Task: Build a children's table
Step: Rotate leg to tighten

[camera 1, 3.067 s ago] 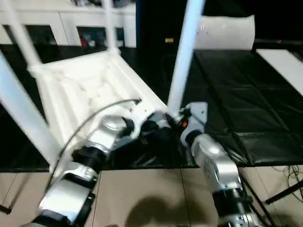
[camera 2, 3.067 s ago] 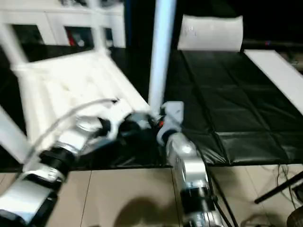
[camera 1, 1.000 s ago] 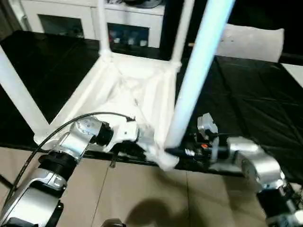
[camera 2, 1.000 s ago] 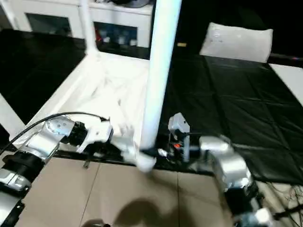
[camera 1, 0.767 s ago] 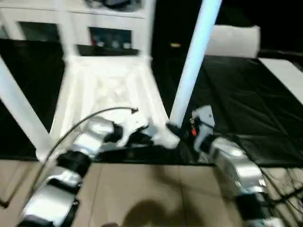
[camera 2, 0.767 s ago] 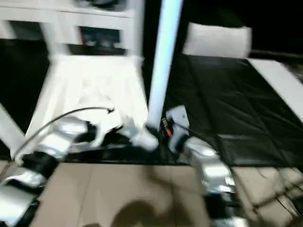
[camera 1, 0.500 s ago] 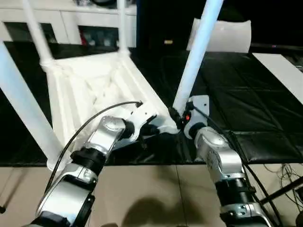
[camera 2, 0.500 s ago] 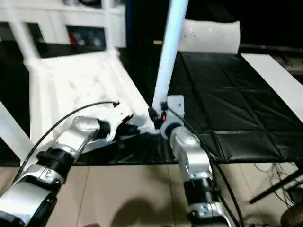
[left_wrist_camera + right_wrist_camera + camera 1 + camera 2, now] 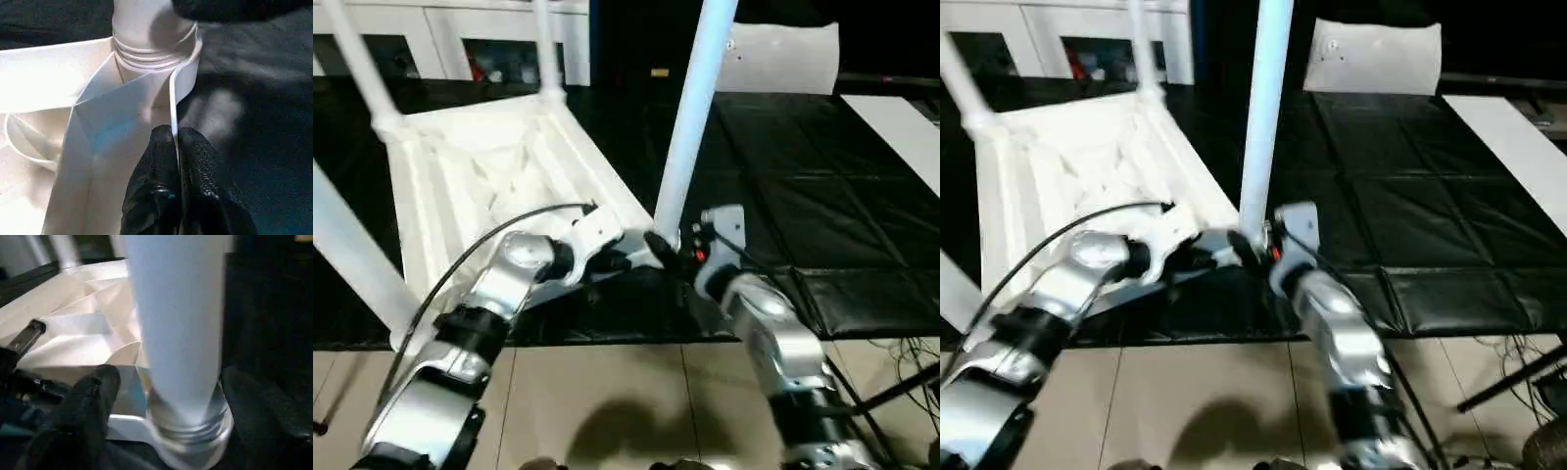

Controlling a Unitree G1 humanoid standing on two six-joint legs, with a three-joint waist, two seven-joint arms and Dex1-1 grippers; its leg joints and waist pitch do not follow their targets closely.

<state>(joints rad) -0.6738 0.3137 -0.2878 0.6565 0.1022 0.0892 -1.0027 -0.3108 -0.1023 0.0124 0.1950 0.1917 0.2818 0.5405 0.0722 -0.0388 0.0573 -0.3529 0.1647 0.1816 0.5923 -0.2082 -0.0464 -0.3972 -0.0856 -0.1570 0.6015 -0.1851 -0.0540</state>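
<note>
Table top [image 9: 499, 176] inverted on black mat [image 9: 822, 215], legs up. Left gripper [image 9: 175, 139] pinches rim wall beside corner socket [image 9: 154, 44], steadying it. Right gripper [image 9: 168, 396] spread wide around near leg [image 9: 690, 117], not clamping.

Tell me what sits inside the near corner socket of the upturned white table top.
A long white tapered leg stands in that round socket, its threaded base showing; the end inside is hidden.

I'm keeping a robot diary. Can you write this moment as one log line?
stage: seating leg in corner socket | left tool: shut on tabletop rim | right tool: open around leg base
</note>
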